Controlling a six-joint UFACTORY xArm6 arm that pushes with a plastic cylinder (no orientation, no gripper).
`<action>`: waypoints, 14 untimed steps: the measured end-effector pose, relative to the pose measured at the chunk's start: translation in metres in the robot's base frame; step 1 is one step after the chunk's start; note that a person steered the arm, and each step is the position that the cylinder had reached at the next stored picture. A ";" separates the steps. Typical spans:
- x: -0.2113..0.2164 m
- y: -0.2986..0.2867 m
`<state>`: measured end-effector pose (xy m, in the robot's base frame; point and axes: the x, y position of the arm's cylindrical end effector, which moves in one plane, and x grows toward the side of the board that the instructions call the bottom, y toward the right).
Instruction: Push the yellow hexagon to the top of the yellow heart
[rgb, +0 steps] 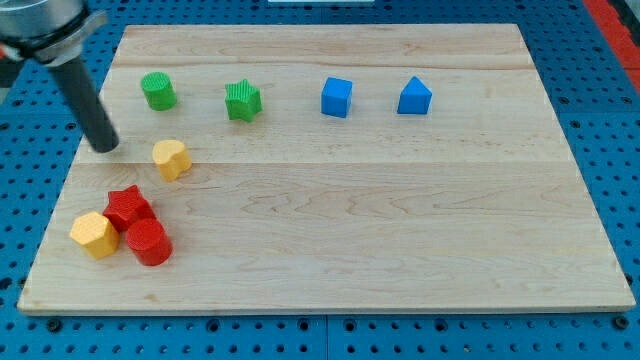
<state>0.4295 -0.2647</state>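
Observation:
The yellow hexagon lies near the board's bottom left, touching the red star. The yellow heart lies above and to the right of it, at the view's left of middle height. My tip rests on the board to the left of the yellow heart, a short gap away, and well above the yellow hexagon. The dark rod rises from it toward the view's top left.
A red cylinder touches the red star's lower right. A green cylinder and green star lie along the top left. A blue cube and a blue triangular block lie at top centre. The wooden board has an edge close to the hexagon's left.

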 end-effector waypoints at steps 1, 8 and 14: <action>0.037 0.002; 0.037 0.040; 0.015 0.001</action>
<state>0.4441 -0.2634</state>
